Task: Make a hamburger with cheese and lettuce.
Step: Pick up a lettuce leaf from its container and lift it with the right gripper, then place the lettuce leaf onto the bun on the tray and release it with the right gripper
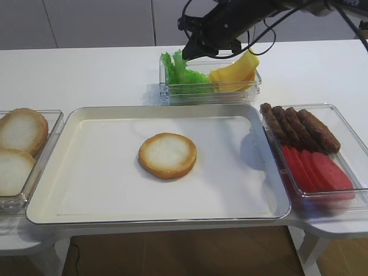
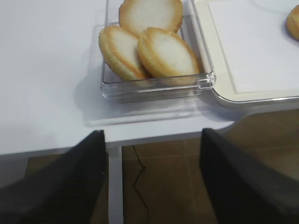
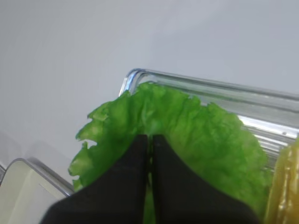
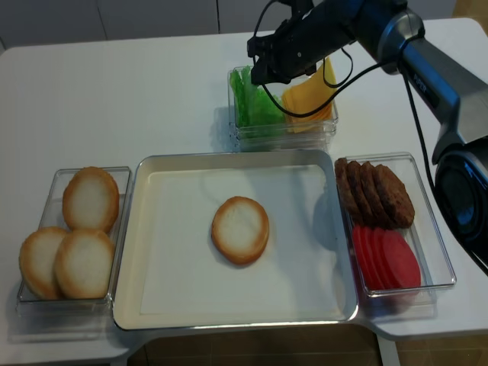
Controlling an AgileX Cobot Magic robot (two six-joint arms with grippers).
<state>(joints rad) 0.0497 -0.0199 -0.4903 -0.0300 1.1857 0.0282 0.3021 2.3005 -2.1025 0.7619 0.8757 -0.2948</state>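
Hamburger (image 1: 167, 155): one round bun half, golden rim and pale centre, lying bare near the middle of the cream tray (image 1: 86, 201) on the white counter (image 1: 86, 75). Lettuce (image 3: 196, 135): green frilly leaves standing in the left end of a clear tub (image 1: 172, 92) behind the tray. Cheese (image 1: 233, 72): yellow-orange square slices fanned in the right end of the same tub. Right claw (image 3: 150, 140): over the tub, its fingers drawn together with only a slit between them, apparently pinching the lettuce, though the contact itself is hidden. Left claw (image 2: 152, 172): released, fingers wide apart, hanging off the counter's front edge near a clear box of spare buns (image 2: 154, 51). Brown patties (image 1: 299, 126) and red slices (image 1: 316, 169): in a clear box right of the tray.
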